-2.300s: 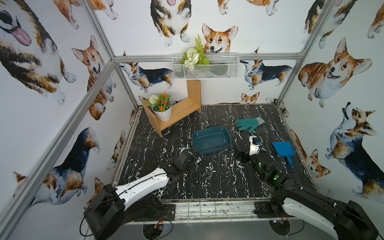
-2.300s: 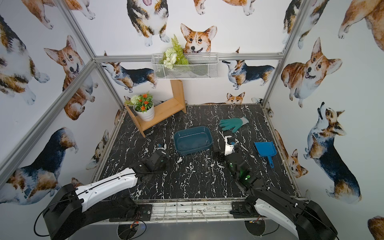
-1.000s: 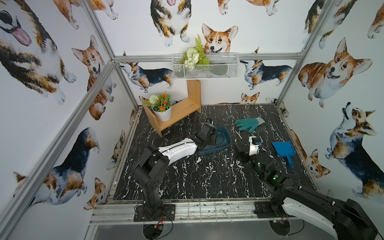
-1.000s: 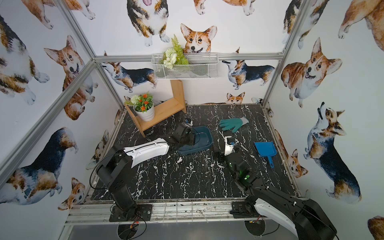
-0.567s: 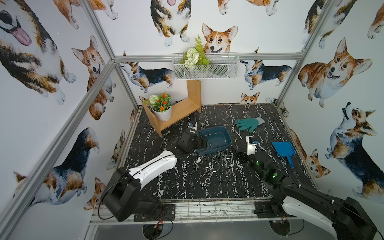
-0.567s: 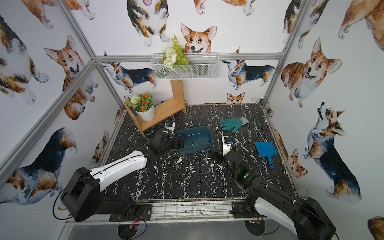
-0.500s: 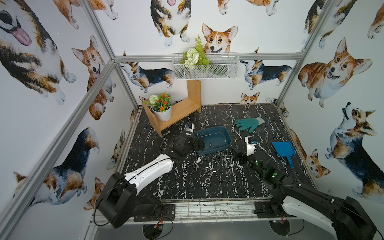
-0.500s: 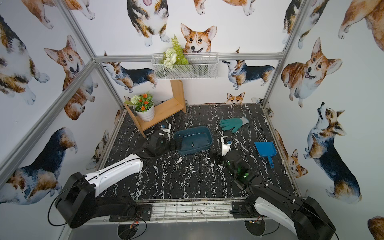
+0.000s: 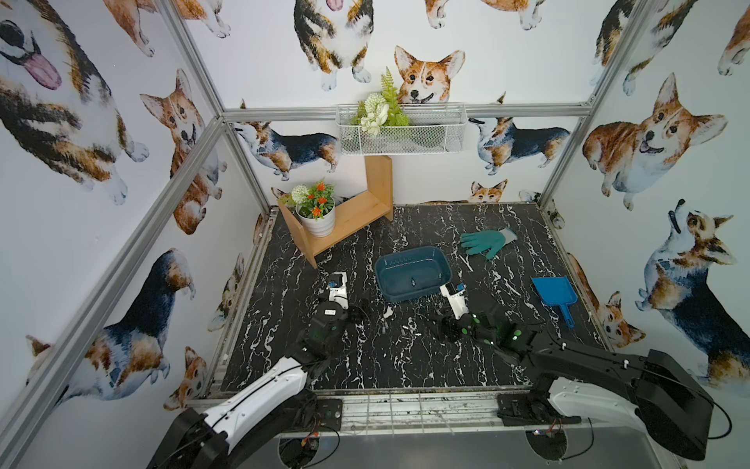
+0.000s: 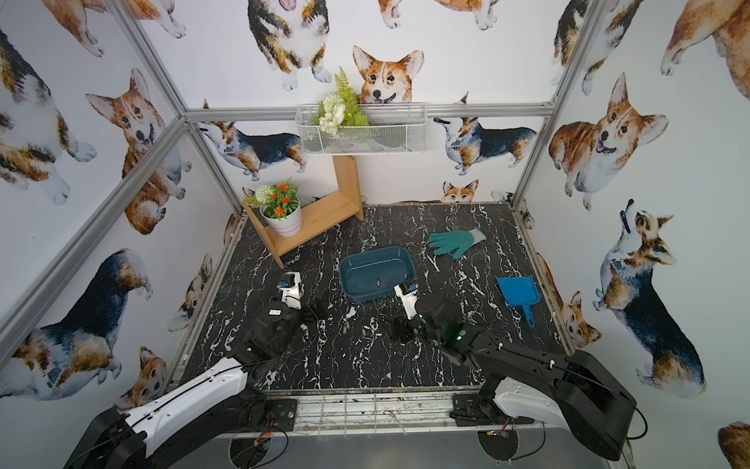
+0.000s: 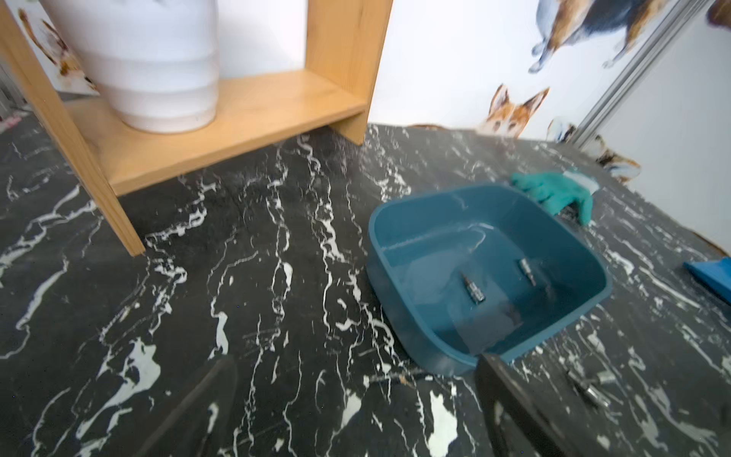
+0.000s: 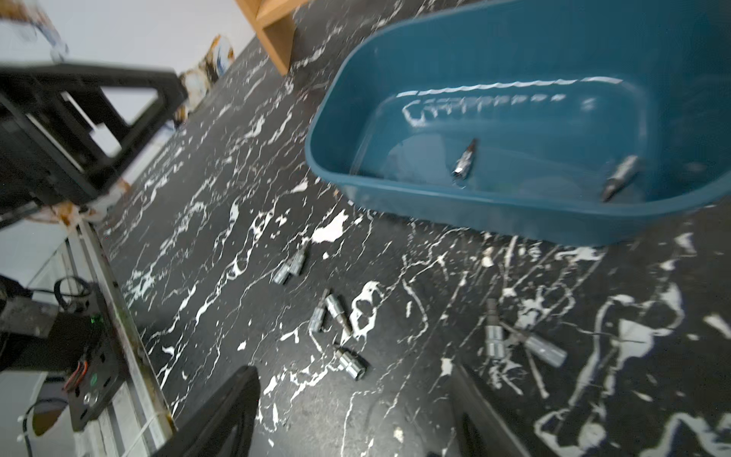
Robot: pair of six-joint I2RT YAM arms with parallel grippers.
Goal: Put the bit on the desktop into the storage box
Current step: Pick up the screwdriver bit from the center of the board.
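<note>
The teal storage box (image 9: 381, 280) (image 10: 345, 280) stands mid-desktop (image 9: 406, 365) with two bits inside (image 11: 472, 289) (image 12: 621, 176). Several loose bits (image 9: 406, 327) (image 10: 367, 328) (image 12: 350, 362) lie on the desktop in front of the box. My left gripper (image 9: 345, 302) (image 11: 356, 395) is open and empty, low at the box's front-left corner. My right gripper (image 9: 436, 327) (image 12: 352, 399) is open with nothing between its fingers. It sits just right of the loose bits and points left at them.
A green glove (image 9: 487, 243) lies behind the box to the right, and a blue dustpan (image 9: 554, 290) near the right wall. A wooden shelf (image 9: 357, 215) with a white flower pot (image 9: 320, 221) fills the back left. A wire basket (image 9: 401, 132) hangs on the back wall.
My left gripper was over the box a second ago; it has drawn back to the box's front-left corner. My right gripper has moved left toward the loose bits.
</note>
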